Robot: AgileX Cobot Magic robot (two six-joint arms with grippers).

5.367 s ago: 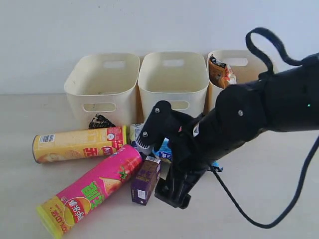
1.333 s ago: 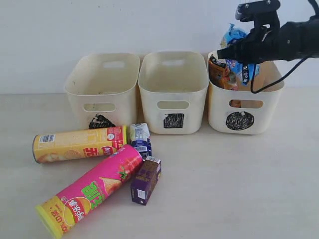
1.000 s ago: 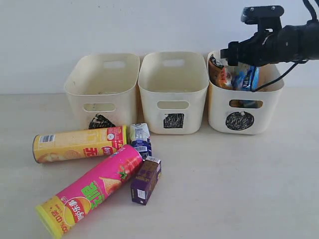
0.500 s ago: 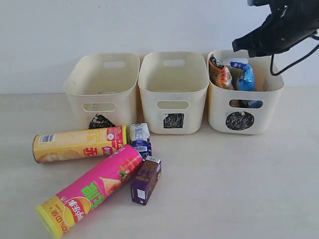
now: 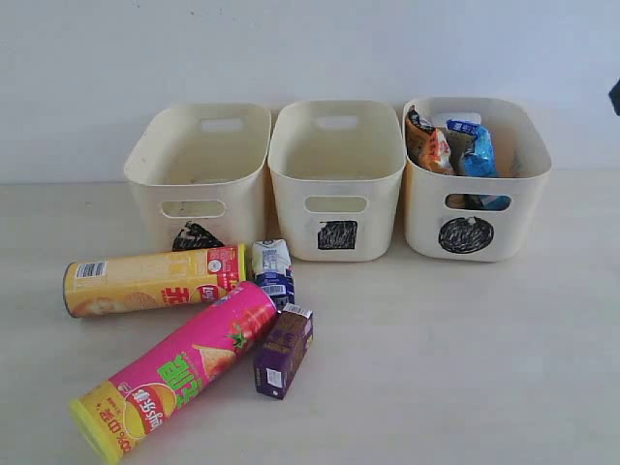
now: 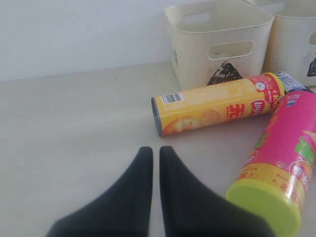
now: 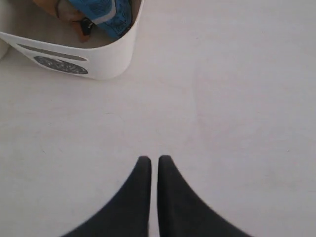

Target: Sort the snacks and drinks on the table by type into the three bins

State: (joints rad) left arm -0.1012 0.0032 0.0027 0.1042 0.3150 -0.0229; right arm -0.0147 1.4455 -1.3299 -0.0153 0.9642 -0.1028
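Note:
The yellow chip tube (image 5: 155,279) and the pink chip tube (image 5: 179,366) lie on the table (image 5: 465,368) in front of the bins. By their right ends rest the blue-and-white carton (image 5: 273,270) and the dark purple carton (image 5: 283,352). The circle-marked bin (image 5: 475,228) holds an orange-white packet (image 5: 428,141) and a blue packet (image 5: 475,150). The square-marked bin (image 5: 337,174) and the triangle-marked bin (image 5: 199,170) look empty. My left gripper (image 6: 155,150) is shut over bare table, near the yellow tube (image 6: 217,104). My right gripper (image 7: 151,159) is shut and empty, away from the circle bin (image 7: 74,57).
A white wall stands right behind the bins. In the exterior view only a dark bit of the right arm (image 5: 615,97) shows at the right edge. Bare table stretches right of the cartons and in front of the circle bin.
The right arm carried the blue packet from the table to the circle bin, let it go there, then withdrew rightward almost out of the exterior view. The tubes and cartons have not moved.

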